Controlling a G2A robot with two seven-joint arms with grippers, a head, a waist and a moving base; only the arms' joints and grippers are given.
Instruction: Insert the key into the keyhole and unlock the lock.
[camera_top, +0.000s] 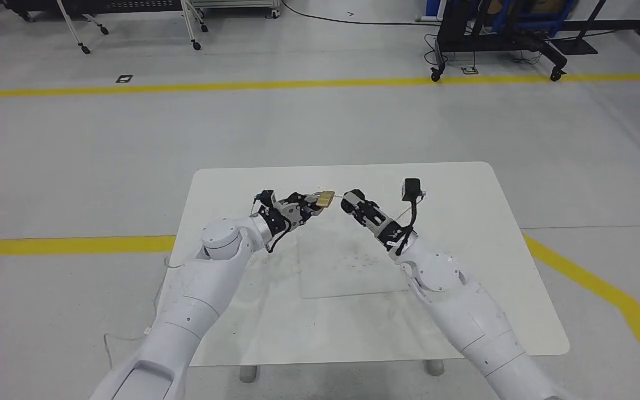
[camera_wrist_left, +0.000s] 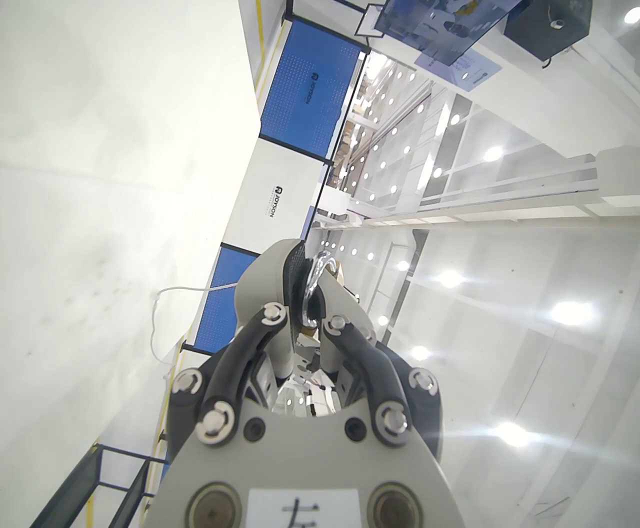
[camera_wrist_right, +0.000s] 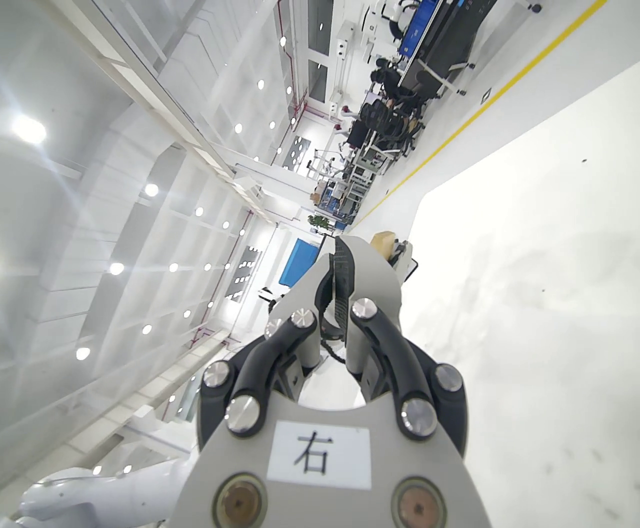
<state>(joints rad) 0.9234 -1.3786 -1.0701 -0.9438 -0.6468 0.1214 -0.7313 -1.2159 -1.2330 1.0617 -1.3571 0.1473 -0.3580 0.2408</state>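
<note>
The white tabletop (camera_top: 470, 300) carries a clear flat sheet (camera_top: 345, 270), which lies below the padlock and on the robot's side of it. Both arms are raised above that sheet and meet at the padlock.

The left gripper (camera_top: 305, 203) comes at the padlock from the left. Its fingers (camera_wrist_left: 265, 285) are clenched on the silver shackle (camera_wrist_left: 314, 274), which stands between the pads. The brass padlock (camera_top: 324, 198) is held off the tabletop, its body sticking out past the fingertips toward the other arm.

The right gripper (camera_top: 350, 202) sits just right of the padlock, tip pointing at the brass body, very near it; whether they touch cannot be told. Its fingers (camera_wrist_right: 372, 270) are pressed together, black pads meeting. A key is pinched between them, as its thin shaft shows past the tips. From the right wrist view the brass body appears just beyond those fingertips.

Beyond the padlock, past the far edge of the tabletop, a yellow floor line (camera_top: 300, 85) runs across the grey floor, and farther still a dark wheeled stand (camera_top: 500, 45) stands to the right.
</note>
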